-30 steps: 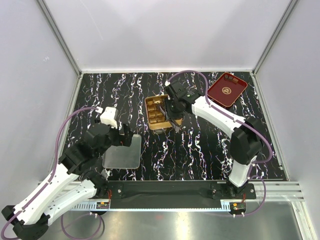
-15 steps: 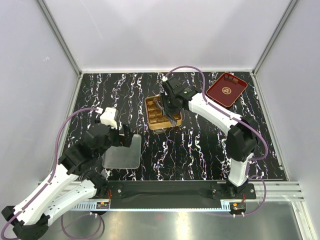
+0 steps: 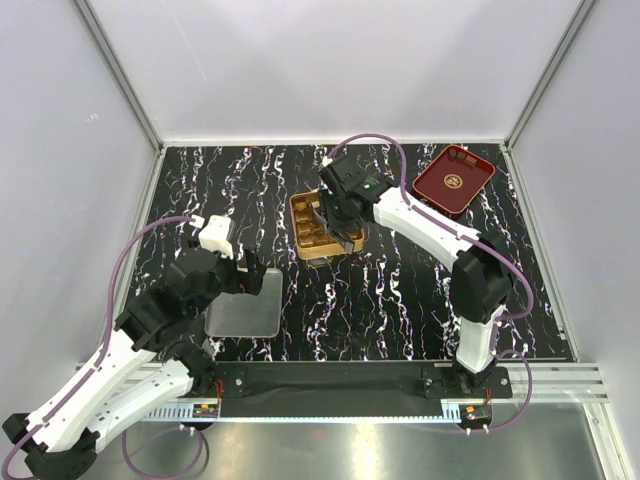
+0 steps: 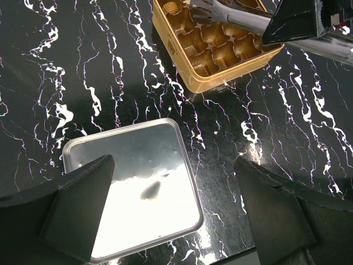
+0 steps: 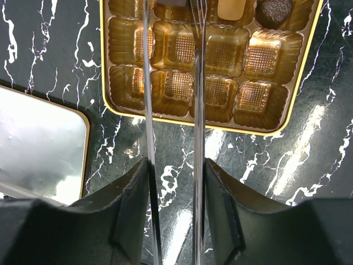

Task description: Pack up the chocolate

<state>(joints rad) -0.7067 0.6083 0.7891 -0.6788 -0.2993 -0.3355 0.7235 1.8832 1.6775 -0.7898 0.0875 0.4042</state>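
The gold tin with its grid of cups lies mid-table. Chocolate shows in its far row: a tan block and a dark round piece. My right gripper hovers over the tin, holding metal tongs. The two blades run forward between the fingers, tips over the far cups. A brown piece is visible between the blades. My left gripper stands open, with nothing between its fingers, above the silver lid.
A dark red tray sits at the back right corner of the black marbled table. The silver lid lies at the front left, close to the left arm. White walls close the sides and back.
My right gripper has shifted a little back over the tin, and the tong blades stand slightly wider apart. The left arm has not moved.
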